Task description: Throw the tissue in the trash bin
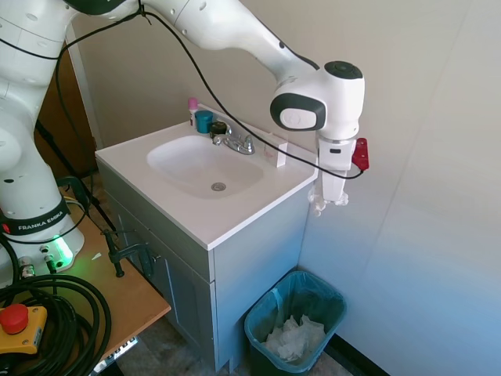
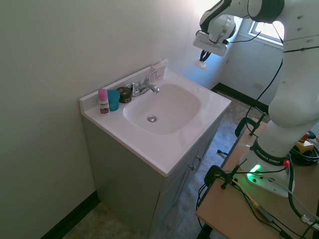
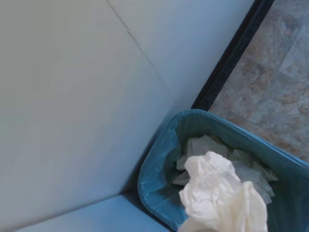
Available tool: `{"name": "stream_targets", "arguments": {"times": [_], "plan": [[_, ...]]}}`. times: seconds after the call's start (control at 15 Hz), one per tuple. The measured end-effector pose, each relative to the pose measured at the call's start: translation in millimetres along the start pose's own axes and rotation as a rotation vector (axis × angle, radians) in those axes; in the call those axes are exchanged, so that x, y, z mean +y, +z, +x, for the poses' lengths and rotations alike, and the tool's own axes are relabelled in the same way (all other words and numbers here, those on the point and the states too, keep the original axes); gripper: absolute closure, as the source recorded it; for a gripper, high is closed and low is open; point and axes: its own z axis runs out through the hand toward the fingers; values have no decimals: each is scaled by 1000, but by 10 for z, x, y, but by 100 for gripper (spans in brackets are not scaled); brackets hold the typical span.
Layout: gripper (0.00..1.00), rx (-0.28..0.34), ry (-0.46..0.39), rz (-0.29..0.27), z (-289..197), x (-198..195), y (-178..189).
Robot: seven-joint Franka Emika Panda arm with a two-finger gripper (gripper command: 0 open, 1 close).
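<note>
The end effector [image 1: 328, 205] hangs pointing down off the corner of the vanity, beside the wall and high above the trash bin [image 1: 296, 327]. Its fingers are closed on the tissue [image 1: 326, 203], a small crumpled white wad that sticks out just below them. In the second exterior view the same wad [image 2: 202, 64] is only a small pale speck under the wrist, so its shape is hard to judge there.

The trash bin sits on the floor at about 5 o'clock from the sink [image 1: 204, 165], tucked between the vanity cabinet [image 1: 235, 266] and the wall. It is lined with a teal plastic bag, and a heap of crumpled white paper [image 1: 294, 338] lies in the bottom. The wrist view looks down into the bin [image 3: 159, 169], with the held tissue [image 3: 219, 195] in the foreground over the paper heap [image 3: 205, 145] inside.

On the white surface [image 1: 235, 211] around the sink, a teal cup [image 1: 203, 121] and a pink-capped bottle [image 1: 192, 110] stand close together at the back edge, near 11 o'clock from the drain. A small dark round jar [image 1: 218, 128] sits just beside the chrome faucet [image 1: 237, 142]. A small white box [image 1: 275, 150] stands at the back corner, near 2 o'clock.
</note>
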Motion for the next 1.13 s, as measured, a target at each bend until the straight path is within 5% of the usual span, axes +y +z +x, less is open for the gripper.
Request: {"name": "stream_targets", "arguments": {"times": [0.87, 1.13], "plan": [[0, -23, -52, -14, -244, -106, 66], [0, -17, -56, 44, -240, -156, -326]]}}
